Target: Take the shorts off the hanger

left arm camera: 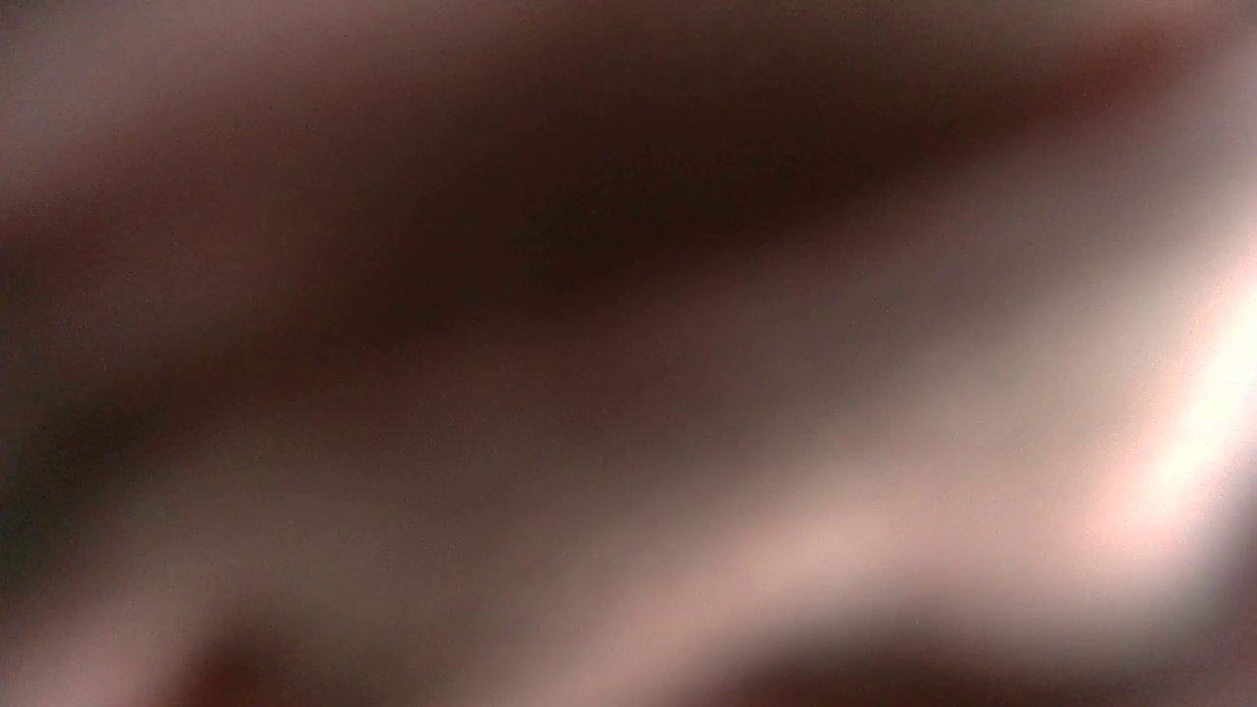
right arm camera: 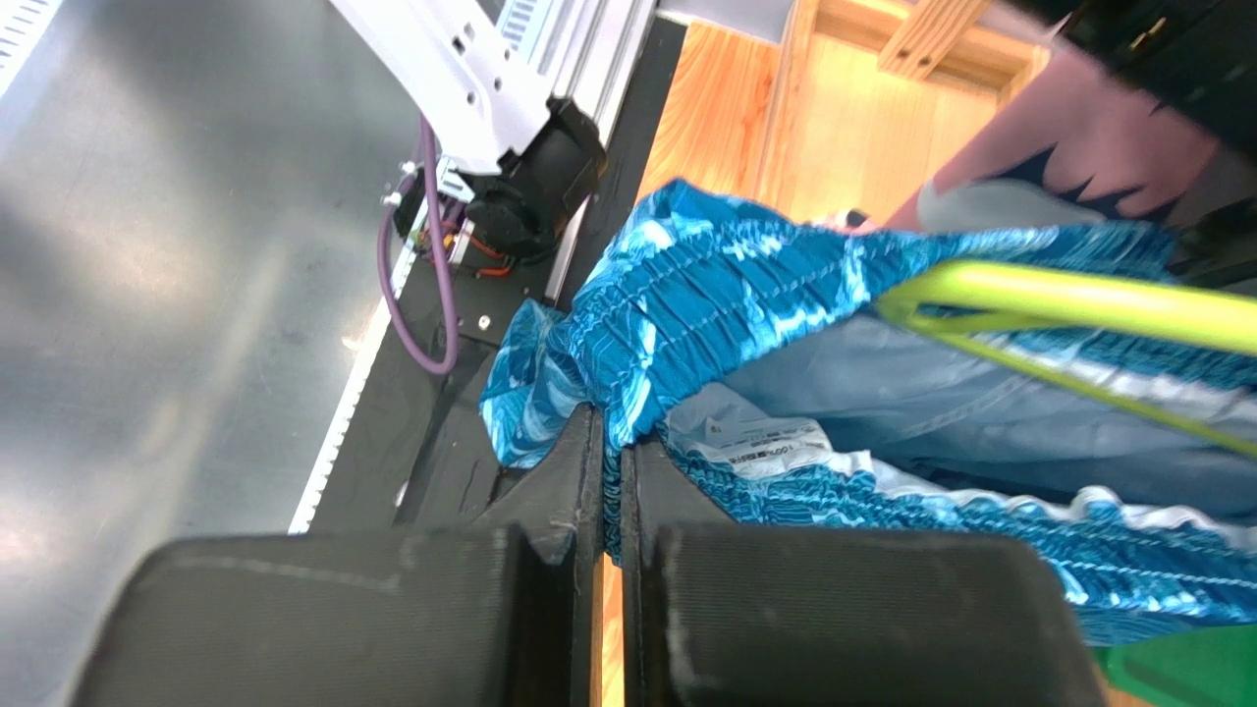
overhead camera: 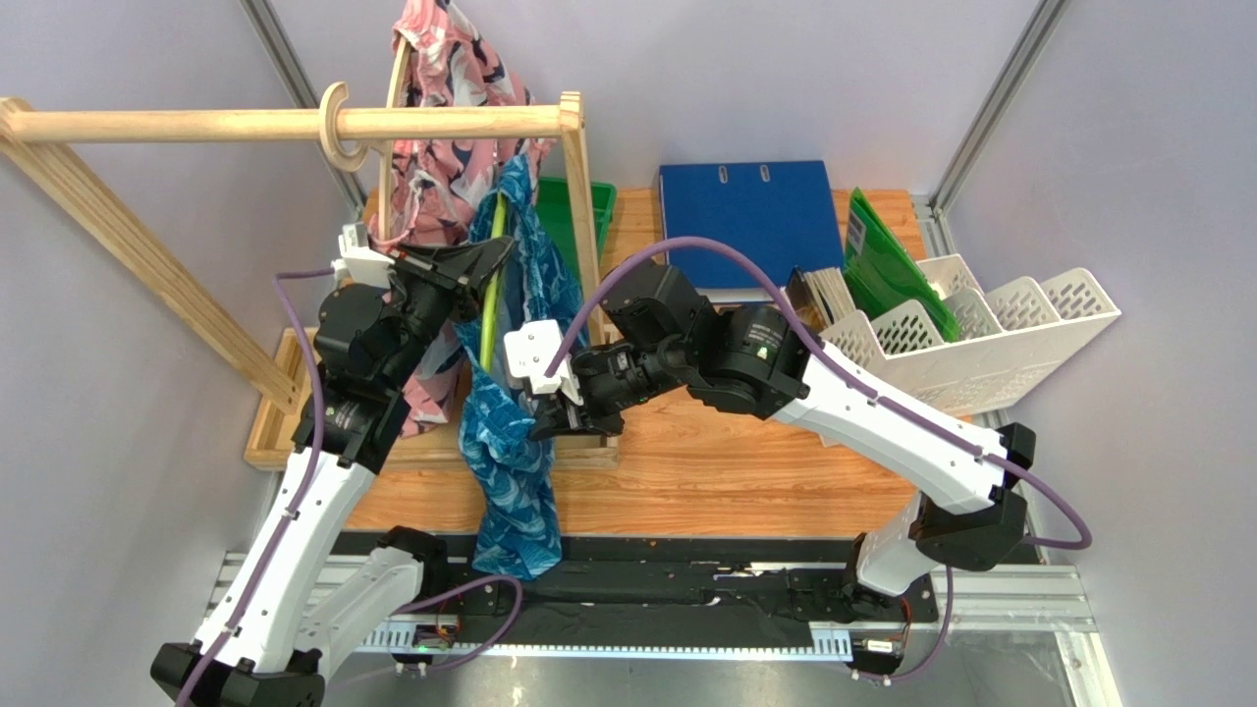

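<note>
Right gripper (right arm camera: 613, 442) jaws clamped on gathered waistband of blue-teal shorts (right arm camera: 767, 287), draped over lime-green hanger (right arm camera: 1062, 295) under wooden rail (overhead camera: 192, 125). Left gripper (overhead camera: 469, 268) closed beside pink shorts (overhead camera: 443, 177); hold unclear. Fabric likely light, limp, slick; elastic waistband surest grip.

surface: wooden table (overhead camera: 708, 472) | on it: blue binder (overhead camera: 750, 209), white file sorter (overhead camera: 974, 332), wooden rack (overhead camera: 273, 427)

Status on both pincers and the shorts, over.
Right pincer shut on blue shorts, at the waistband. Left pincer shut by the green hanger, hold unclear. Pink shorts hang behind.
</note>
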Available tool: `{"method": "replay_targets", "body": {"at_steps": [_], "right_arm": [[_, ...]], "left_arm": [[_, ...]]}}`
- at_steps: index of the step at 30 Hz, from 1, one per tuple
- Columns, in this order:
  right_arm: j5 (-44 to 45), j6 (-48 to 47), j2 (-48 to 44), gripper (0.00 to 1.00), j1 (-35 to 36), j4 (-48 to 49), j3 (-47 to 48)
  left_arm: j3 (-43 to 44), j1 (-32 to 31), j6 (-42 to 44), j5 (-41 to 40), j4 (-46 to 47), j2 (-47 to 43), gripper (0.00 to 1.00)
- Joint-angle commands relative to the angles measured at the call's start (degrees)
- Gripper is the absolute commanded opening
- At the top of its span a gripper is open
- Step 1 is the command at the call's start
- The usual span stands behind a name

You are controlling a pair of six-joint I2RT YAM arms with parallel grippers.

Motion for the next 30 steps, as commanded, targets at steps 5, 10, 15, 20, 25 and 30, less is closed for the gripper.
{"method": "replay_targets", "body": {"at_steps": [5, 10, 15, 20, 25, 30], "right_arm": [[-5.2, -0.9, 3.3, 0.00, 0.6, -7.4, 2.5], [-4.9, -0.3, 5.1, 0.00, 0.9, -9.7, 2.6], [-0.6, 0.9, 3.8, 0.00, 0.9, -5.6, -3.4], [-1.4, 2.9, 4.5, 0.00, 1.7, -4.0, -3.6], [1.5, 3.3, 4.5, 0.00, 2.7, -3.5, -3.6], [7.2, 6.8, 1.2, 0.00, 1.5, 5.2, -10.6]], "left_arm": [[3.2, 0.2, -1.7, -7.7, 4.2, -3.2, 0.00], [3.3, 0.2, -2.5, -9.0, 3.2, -4.3, 0.00], [3.4, 0.2, -5.9, -8.2, -0.2, -5.0, 0.00], [3.9, 0.2, -5.8, -9.6, -0.7, -5.1, 0.00], [3.3, 0.2, -8.3, -9.0, 0.4, -4.2, 0.00], [3.5, 0.2, -11.3, -5.3, -6.0, -5.6, 0.00]]}}
